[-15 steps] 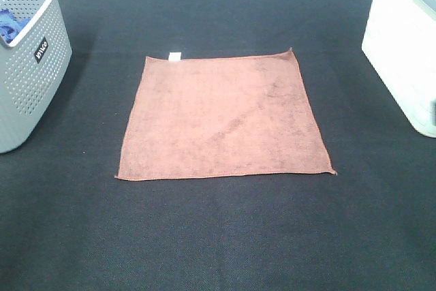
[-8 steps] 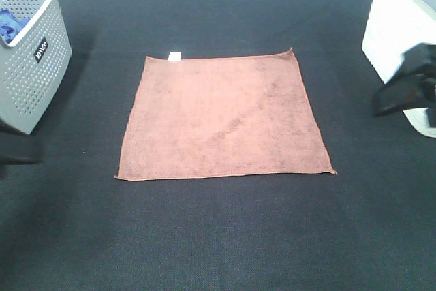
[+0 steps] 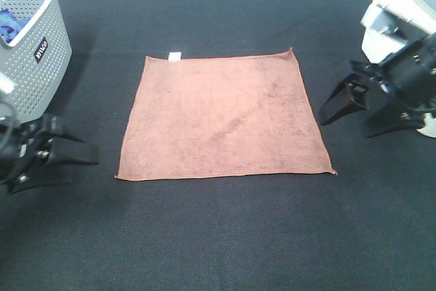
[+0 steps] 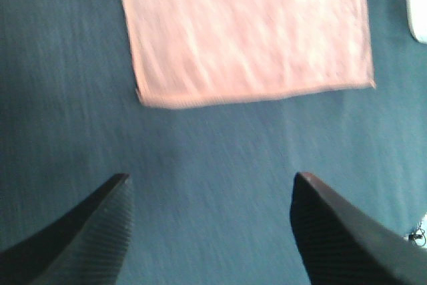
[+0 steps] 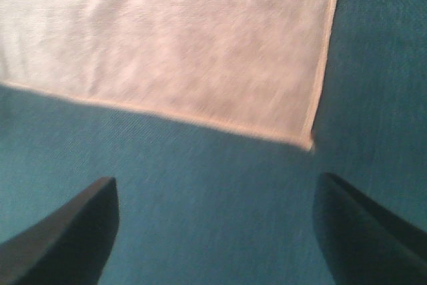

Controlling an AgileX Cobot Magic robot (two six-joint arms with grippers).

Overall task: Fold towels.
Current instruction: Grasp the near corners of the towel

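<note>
Dark desk (image 3: 218, 236) carried the terracotta towel (image 3: 225, 117), spread flat; left claw (image 3: 82, 168) and right claw (image 3: 344, 127) flanked it without touching, both wide open.

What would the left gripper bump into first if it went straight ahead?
Probably the towel: the open left gripper points across bare black mat toward its near edge. Height is unclear, so it might skim over.

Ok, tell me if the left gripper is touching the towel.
Apart: the left wrist view shows bare mat between the left gripper and the towel.
</note>
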